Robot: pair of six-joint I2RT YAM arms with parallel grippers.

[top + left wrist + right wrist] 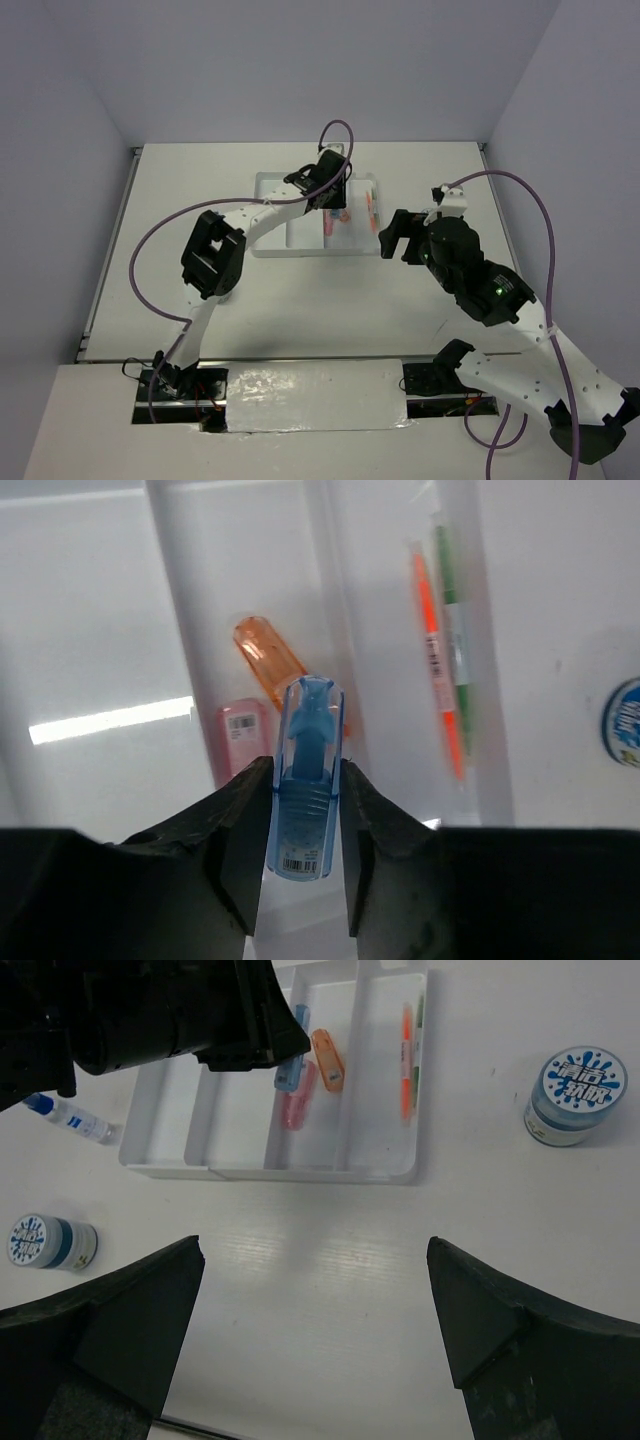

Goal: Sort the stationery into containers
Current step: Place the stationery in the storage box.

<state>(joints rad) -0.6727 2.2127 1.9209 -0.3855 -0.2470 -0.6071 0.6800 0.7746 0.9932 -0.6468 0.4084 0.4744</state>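
My left gripper (305, 768) is opening to release a short blue stick (308, 720) over the white tray (176, 610). Below it, an orange stick (268, 658) and a pink stick (240, 740) lie in the same compartment. An orange pen (432, 640) and a green pen (452, 610) lie in the rightmost compartment. My right gripper (315, 1290) is open and empty over bare table in front of the tray (270, 1168). One jar with a patterned lid (573, 1088) stands right of the tray, another (48, 1242) at its front left. A blue-capped bottle (72, 1120) lies left of the tray.
In the top view the tray (265, 182) sits at mid-table with my left gripper (325, 195) over it and my right gripper (392, 236) beside its right end. The tray's two left compartments hold nothing. Walls enclose the table on three sides.
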